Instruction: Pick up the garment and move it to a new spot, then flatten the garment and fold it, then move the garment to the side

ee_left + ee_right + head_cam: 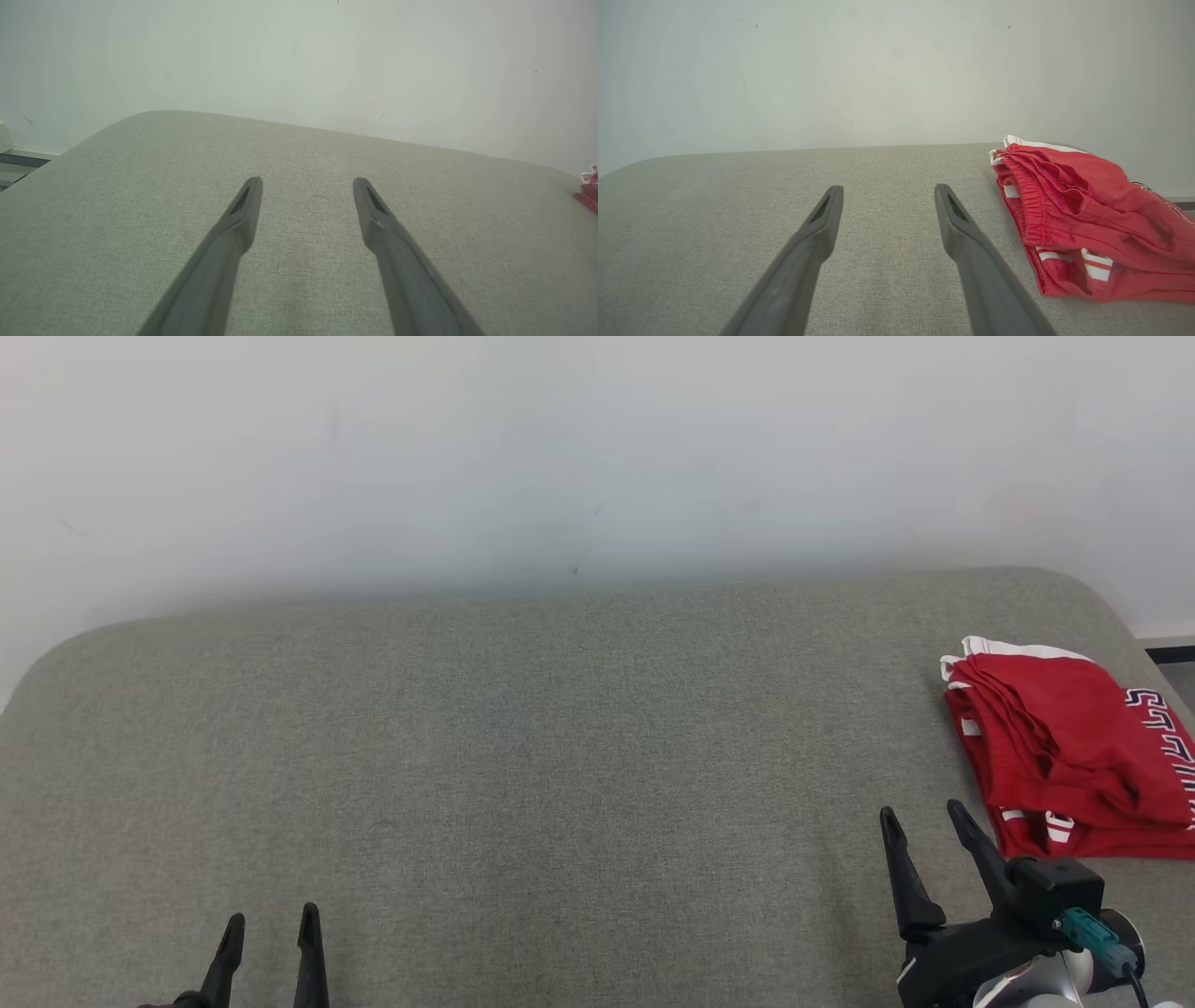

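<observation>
The garment (1074, 756) is red cloth with white stripes and dark lettering, folded into a thick stack at the far right of the grey padded surface (523, 756). It appears again in the right wrist view as the garment (1087, 219), and a red sliver of the garment (589, 191) peeks in at the left wrist view's right edge. My right gripper (924, 819) stands open just left of the stack, apart from it, nothing between its fingers (822, 219). My left gripper (273, 919) is open at the lower left, far from the cloth, its fingers (245, 210) empty.
A pale wall (597, 457) rises behind the padded surface. The surface's rounded corners show at the far left (56, 653) and far right (1102, 593). A dark floor strip (1174, 653) lies beyond the right edge.
</observation>
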You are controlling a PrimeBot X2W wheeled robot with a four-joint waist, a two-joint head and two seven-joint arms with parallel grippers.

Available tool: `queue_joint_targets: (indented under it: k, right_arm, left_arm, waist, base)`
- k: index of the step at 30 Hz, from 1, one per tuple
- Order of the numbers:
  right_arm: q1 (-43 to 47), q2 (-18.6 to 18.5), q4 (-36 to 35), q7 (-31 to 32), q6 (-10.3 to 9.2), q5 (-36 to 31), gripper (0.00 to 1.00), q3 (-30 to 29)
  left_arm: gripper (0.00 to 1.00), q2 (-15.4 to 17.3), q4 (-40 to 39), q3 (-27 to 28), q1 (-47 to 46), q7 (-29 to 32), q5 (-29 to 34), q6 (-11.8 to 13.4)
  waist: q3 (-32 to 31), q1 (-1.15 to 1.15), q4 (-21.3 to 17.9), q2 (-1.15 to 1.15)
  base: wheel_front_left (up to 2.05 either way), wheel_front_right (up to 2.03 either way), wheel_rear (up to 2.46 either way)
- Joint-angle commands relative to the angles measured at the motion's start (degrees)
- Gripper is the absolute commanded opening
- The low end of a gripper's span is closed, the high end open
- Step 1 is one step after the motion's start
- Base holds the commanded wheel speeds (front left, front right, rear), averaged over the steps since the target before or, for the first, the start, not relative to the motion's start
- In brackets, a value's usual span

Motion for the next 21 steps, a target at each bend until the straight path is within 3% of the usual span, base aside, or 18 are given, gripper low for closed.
queue_joint_targets:
  k: [1,14,15,21]
  right_arm:
    - [-0.24,-0.22,0.15,0.01,-0.01,0.17,1.0,0.1]
    - [-0.67,-0.3,0.48,0.05,-0.01,0.62,1.0,0.63]
    - [-0.21,-0.15,0.45,0.01,0.0,0.47,0.0,0.58]
    - [1.55,0.53,2.33,0.81,0.0,2.62,0.0,0.15]
  left_arm:
    - [1.0,0.05,0.13,0.19,-0.35,0.03,0.29,-0.31]
    - [1.0,0.05,0.57,0.74,-0.71,0.03,0.62,-0.13]
    - [0.0,-0.01,0.55,0.51,-0.53,0.01,0.48,-0.25]
    - [0.0,-0.41,3.15,0.78,-0.15,1.07,-1.7,-0.31]
  waist:
    - [0.01,0.0,0.02,0.0]
    - [0.15,0.0,0.11,0.0]
    - [0.16,0.0,0.12,0.0]
    - [0.2,0.0,0.14,0.0]
  base:
    - [0.0,0.0,0.0]
    - [0.0,0.0,0.0]
    - [0.0,0.0,0.0]
    - [0.0,0.0,0.0]
